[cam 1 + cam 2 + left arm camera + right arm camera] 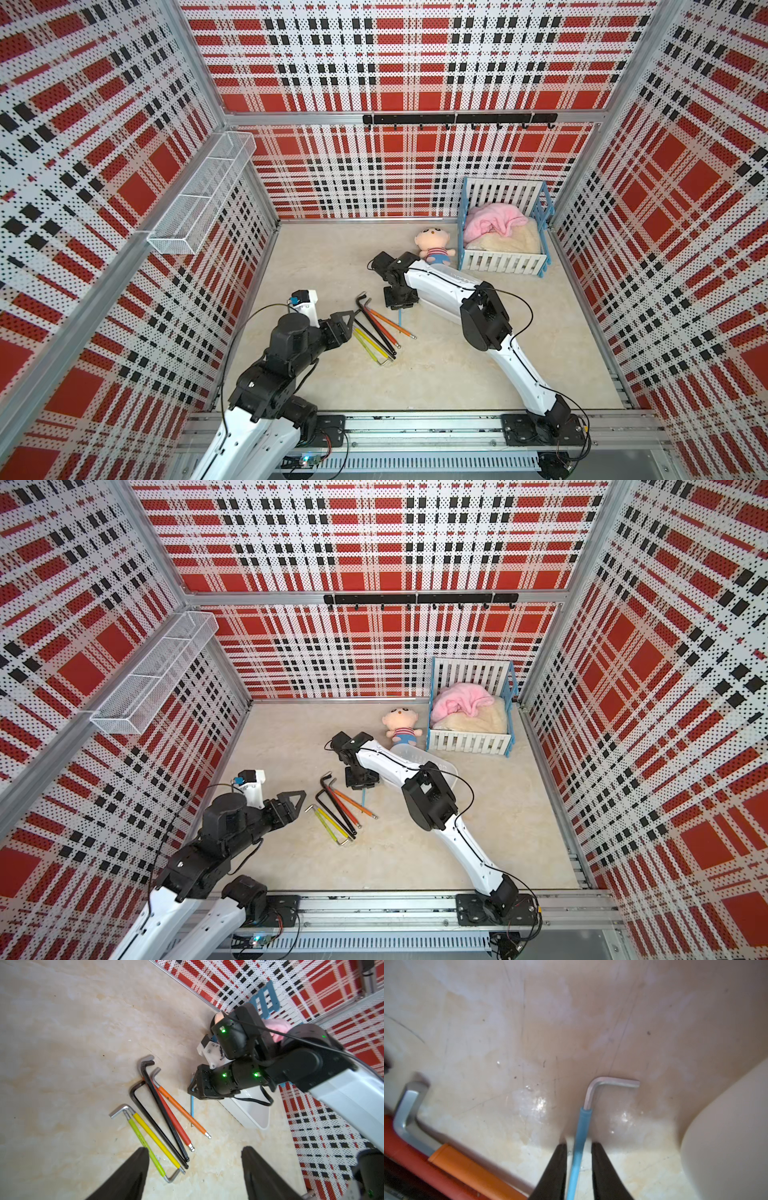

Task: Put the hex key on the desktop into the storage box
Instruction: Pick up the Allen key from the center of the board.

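Several hex keys [376, 328] with yellow, green, red, orange and black shafts lie fanned on the desktop [436, 374]. A thin blue hex key [583, 1126] lies apart from them, beside the white storage box [419, 756]. My right gripper [579, 1144] points down over the blue hex key [400, 318], its jaws astride the shaft with a thin gap on each side. The right arm hides most of the storage box [255, 1113]. My left gripper [195, 1149] hovers open at the near ends of the fanned keys, holding nothing.
A blue-framed toy crib [505, 232] with a pink blanket stands at the back right, and a small doll [434, 245] lies beside it. A white wire basket [203, 195] hangs on the left wall. A black hook rail [457, 118] runs along the back wall.
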`<state>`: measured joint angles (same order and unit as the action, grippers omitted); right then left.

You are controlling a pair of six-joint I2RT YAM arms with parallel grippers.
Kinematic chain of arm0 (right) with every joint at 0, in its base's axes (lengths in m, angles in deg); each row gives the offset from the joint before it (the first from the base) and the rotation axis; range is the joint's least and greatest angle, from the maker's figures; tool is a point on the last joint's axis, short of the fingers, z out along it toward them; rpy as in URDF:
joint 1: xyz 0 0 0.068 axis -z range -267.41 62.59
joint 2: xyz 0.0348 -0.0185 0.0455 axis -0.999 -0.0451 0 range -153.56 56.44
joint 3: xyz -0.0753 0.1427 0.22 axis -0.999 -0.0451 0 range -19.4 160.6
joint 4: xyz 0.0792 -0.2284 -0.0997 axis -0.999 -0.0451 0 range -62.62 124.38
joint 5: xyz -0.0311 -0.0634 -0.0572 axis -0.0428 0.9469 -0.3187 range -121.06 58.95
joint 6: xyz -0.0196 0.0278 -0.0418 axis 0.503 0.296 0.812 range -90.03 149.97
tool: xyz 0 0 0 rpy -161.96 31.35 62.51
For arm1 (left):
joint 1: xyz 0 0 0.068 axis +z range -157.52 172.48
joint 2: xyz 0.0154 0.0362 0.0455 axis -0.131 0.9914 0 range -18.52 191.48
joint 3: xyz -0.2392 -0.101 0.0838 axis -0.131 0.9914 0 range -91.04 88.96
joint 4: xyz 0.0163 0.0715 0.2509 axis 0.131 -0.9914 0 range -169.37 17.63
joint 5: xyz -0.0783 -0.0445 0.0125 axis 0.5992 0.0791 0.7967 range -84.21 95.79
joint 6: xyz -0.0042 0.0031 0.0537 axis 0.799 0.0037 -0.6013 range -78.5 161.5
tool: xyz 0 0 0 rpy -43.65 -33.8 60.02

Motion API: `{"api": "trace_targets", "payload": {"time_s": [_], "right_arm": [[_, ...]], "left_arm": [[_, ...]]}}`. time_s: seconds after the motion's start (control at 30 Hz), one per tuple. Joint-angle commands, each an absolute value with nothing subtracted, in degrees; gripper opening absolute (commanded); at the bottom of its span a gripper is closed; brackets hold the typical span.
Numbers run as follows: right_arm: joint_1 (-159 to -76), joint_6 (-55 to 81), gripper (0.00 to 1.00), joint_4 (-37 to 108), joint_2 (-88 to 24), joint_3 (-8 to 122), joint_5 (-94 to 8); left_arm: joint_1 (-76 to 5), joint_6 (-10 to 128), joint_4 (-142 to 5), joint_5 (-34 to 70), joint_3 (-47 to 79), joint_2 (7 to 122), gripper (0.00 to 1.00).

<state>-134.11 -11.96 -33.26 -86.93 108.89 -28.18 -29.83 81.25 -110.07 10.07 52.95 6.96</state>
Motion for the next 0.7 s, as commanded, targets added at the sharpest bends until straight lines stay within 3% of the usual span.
{"api": "trace_targets", "payload": {"time_s": [0.0, 0.53, 0.67], "right_arm": [[-133.9, -12.7, 0.23, -33.2, -88.7, 107.2, -27.5], [-133.9, -12.0, 0.00, -32.2, -90.2, 107.9, -26.7], [-133.9, -11.7, 0.00, -31.9, -90.2, 109.1, -25.9]], "left_arm": [[-30.2, 81.0, -115.1, 12.9, 54.8, 2.4, 0.74], [-30.1, 78.9, -117.6, 13.7, 55.4, -2.2, 0.73], [-30.0, 78.8, -117.5, 13.7, 55.3, -2.2, 0.73]]}}
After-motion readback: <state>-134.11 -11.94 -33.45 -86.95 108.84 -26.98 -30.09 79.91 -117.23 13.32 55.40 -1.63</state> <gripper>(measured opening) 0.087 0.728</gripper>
